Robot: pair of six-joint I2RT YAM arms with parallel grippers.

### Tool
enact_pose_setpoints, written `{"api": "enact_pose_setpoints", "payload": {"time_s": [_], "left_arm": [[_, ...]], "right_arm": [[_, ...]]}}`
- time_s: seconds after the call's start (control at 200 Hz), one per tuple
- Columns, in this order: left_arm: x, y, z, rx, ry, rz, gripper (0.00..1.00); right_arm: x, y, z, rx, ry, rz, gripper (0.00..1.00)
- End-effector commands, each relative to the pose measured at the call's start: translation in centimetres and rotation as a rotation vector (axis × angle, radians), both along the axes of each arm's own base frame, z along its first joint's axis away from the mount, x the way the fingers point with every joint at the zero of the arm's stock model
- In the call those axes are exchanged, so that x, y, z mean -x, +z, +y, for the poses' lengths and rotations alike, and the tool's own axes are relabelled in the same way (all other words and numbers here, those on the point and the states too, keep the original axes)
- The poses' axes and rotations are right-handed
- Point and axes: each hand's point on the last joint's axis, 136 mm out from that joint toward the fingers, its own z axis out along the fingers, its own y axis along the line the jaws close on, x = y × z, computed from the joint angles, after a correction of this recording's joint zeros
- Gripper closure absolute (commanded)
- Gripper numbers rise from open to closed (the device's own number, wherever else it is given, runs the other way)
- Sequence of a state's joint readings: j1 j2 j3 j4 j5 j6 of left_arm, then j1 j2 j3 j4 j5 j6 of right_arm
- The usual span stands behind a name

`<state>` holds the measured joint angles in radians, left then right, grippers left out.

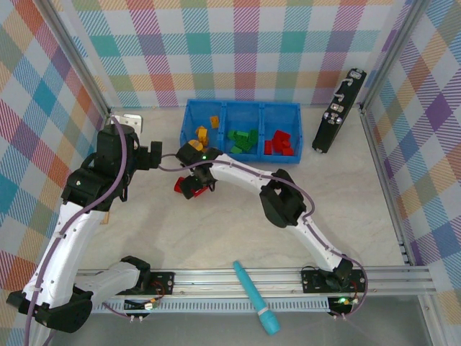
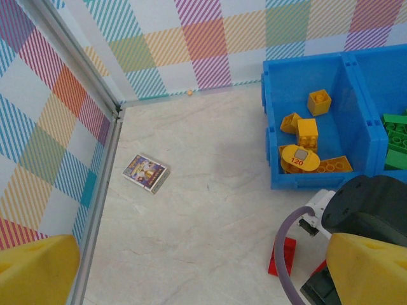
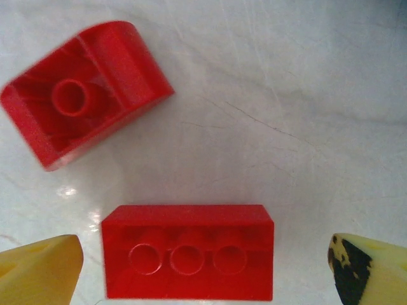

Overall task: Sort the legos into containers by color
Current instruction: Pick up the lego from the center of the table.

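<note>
The only writing I can read is "120", on a yellow disc in the left compartment of the tray. A small printed box lies on the table near the left wall, but its print is too small to make out.

My right arm reaches from its base at the near right, elbow bent, across to the table just in front of the tray's left end. The right gripper points straight down with its fingers spread. A red brick lies between them, hollow side up, touching neither finger. A curved red brick lies just beyond it, also underside up.

My left arm arcs up the left side. The left gripper hangs above the table beside the right wrist, fingers wide apart and holding nothing.

In the tray, yellow bricks share the left compartment with the disc, green bricks fill the middle and red ones the right.
</note>
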<state>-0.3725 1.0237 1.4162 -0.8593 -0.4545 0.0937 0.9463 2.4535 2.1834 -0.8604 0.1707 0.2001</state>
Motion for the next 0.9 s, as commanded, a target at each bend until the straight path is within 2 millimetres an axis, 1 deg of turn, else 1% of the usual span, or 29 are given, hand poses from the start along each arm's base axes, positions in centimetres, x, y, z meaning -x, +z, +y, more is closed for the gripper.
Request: {"api": "enact_pose_setpoints", "payload": {"time_s": [0.0, 0.07, 0.18, 0.335, 0.46, 0.51, 0.59, 0.635, 0.74, 0.77, 0.79, 0.825, 0.85, 0.895], "left_arm": [[0.0, 1.1, -0.1, 0.004, -0.007, -0.026, 0.01], [0.1, 1.1, -0.1, 0.003, -0.007, -0.026, 0.01], [0.1, 1.2, -0.1, 0.003, -0.006, -0.027, 0.01], [0.0, 1.2, -0.1, 0.004, -0.005, -0.027, 0.0], [0.1, 1.2, 0.0, 0.002, -0.005, -0.028, 0.0], [0.1, 1.3, 0.0, 0.001, -0.002, -0.03, 0.0], [0.3, 1.7, 0.4, -0.01, 0.012, -0.039, 0.0], [0.5, 2.1, 0.6, -0.012, 0.017, -0.051, 0.0], [0.7, 2.4, 0.6, -0.008, 0.014, -0.057, 0.0], [0.7, 2.4, 0.6, -0.007, 0.012, -0.056, 0.0], [0.7, 2.2, 0.6, -0.008, 0.011, -0.052, 0.0], [0.7, 2.2, 0.6, -0.009, 0.011, -0.051, 0.0], [0.8, 2.1, 0.6, -0.009, 0.011, -0.05, 0.0], [0.8, 1.9, 0.6, -0.01, 0.011, -0.048, 0.0]], "right_arm": [[-0.2, -0.8, -0.7, 0.05, -0.008, -0.008, 0.01], [-0.4, -1.2, -0.9, 0.063, -0.018, -0.014, 0.0], [-0.9, -1.8, -1.6, 0.101, -0.045, -0.036, 0.08], [-0.8, -2.2, -1.7, 0.108, -0.049, -0.031, 0.18], [-0.8, -2.2, -1.9, 0.115, -0.053, -0.032, 0.29], [-0.8, -2.1, -2.1, 0.124, -0.053, -0.036, 0.36], [-0.9, -1.8, -3.2, 0.17, -0.064, -0.048, 0.47], [-0.9, -1.4, -3.9, 0.196, -0.07, -0.056, 0.5], [-0.4, -0.3, -5.4, 0.202, -0.084, -0.054, 0.52], [-0.3, 0.7, -5.8, 0.185, -0.088, -0.061, 0.53], [-0.2, 0.8, -6.1, 0.185, -0.09, -0.06, 0.53], [-0.1, 1.9, -6.8, 0.173, -0.097, -0.068, 0.53], [-0.1, 2.5, -7.4, 0.17, -0.103, -0.073, 0.53], [-0.1, 4.2, -8.7, 0.16, -0.114, -0.09, 0.53]]}}
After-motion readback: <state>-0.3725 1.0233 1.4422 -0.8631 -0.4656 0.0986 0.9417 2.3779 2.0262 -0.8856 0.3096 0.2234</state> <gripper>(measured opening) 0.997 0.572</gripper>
